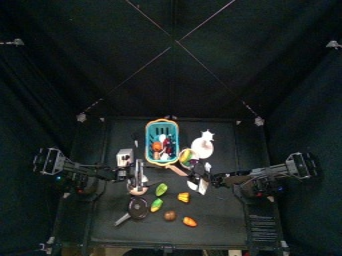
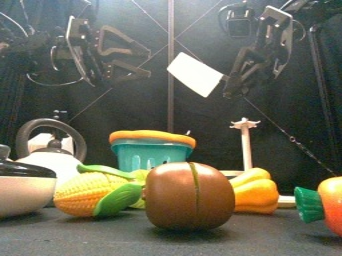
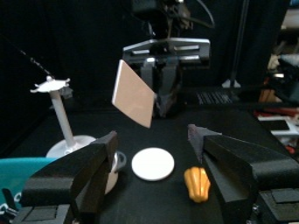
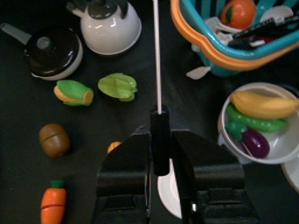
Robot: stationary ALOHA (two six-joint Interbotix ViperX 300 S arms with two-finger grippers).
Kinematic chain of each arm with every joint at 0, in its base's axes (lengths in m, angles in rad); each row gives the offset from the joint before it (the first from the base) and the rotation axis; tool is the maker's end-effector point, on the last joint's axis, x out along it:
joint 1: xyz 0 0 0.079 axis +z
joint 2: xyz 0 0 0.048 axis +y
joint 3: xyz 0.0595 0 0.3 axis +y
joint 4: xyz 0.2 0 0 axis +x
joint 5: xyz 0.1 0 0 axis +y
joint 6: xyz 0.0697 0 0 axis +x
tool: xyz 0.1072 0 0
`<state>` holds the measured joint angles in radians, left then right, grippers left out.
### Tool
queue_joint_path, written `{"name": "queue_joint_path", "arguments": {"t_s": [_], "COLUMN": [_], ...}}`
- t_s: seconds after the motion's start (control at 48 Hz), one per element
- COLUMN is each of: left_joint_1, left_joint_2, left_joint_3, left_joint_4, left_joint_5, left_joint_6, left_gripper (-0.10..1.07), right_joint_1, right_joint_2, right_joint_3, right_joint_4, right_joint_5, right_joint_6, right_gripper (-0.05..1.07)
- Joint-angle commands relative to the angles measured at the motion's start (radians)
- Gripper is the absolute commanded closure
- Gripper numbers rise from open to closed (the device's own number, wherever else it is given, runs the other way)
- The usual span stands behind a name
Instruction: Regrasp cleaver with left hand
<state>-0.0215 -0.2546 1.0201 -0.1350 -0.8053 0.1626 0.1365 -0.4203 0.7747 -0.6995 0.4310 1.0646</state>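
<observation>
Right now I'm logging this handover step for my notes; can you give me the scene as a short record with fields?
cleaver: pale blade held in the air above the table, edge-on in the right wrist view
right gripper: shut on the cleaver's handle end
left gripper: open, facing the cleaver, not touching it
below the blade: white kettle, black pan, teal basket
front of table: corn, brown round toy
regrasp: not yet done

Matt pale cleaver [image 3: 135, 92]; glossy kettle [image 4: 111, 26]
</observation>
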Motion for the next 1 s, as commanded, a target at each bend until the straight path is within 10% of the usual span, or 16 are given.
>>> {"name": "queue_joint_path", "arguments": {"t_s": [0.0, 0.604, 0.979], "left_joint_1": [0.018, 0.032, 0.041], "left_joint_2": [-0.031, 0.097, 0.216], "left_joint_3": [-0.021, -0.138, -0.238], "left_joint_4": [0.009, 0.086, 0.341], "left_joint_5": [0.080, 0.190, 0.181], "left_joint_6": [0.000, -0.086, -0.299], "left_gripper": [0.00, 0.00, 0.00], "right_joint_1": [0.006, -0.005, -0.020], "right_joint_2": [-0.021, -0.018, 0.044], "right_joint_3": [-0.011, -0.092, -0.086], "right_joint_4": [0.052, 0.488, 0.538], "right_joint_5": [0.032, 0.216, 0.222], "right_joint_6": [-0.006, -0.577, -0.617], "right_gripper": [0.68, 0.74, 0.74]}}
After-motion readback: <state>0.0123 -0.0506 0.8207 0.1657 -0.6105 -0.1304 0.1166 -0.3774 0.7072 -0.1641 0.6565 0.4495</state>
